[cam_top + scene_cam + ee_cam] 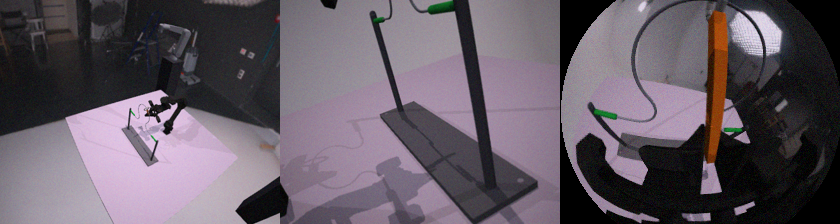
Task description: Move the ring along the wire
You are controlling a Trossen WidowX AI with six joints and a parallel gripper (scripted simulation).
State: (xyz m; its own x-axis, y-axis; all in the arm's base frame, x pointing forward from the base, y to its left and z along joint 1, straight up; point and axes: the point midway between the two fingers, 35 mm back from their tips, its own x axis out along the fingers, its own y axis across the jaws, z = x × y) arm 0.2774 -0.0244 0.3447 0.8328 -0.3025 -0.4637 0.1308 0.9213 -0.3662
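The orange handle [147, 112] [717, 75] is held between the fingers of my gripper [705, 127], near its lower end in the wrist view. The small ring [146, 109] is at the handle's far end, around the middle of the wire, beside its high bend; only its mount shows at the top of the wrist view. Whether the ring touches the grey wire [634, 55] is too small to tell. One green part [132, 112] [378, 20] is by the far post [129, 119] [387, 67]; the other green part [154, 139] [441, 7] is by the near post [154, 151] [475, 92].
Both posts stand on a dark grey base [140, 146] [458, 143] on the pink table top [121, 191]. The arm [175, 118] reaches in from the right side in the top view. In the exterior view, dark robot parts show at the left edge and the top left.
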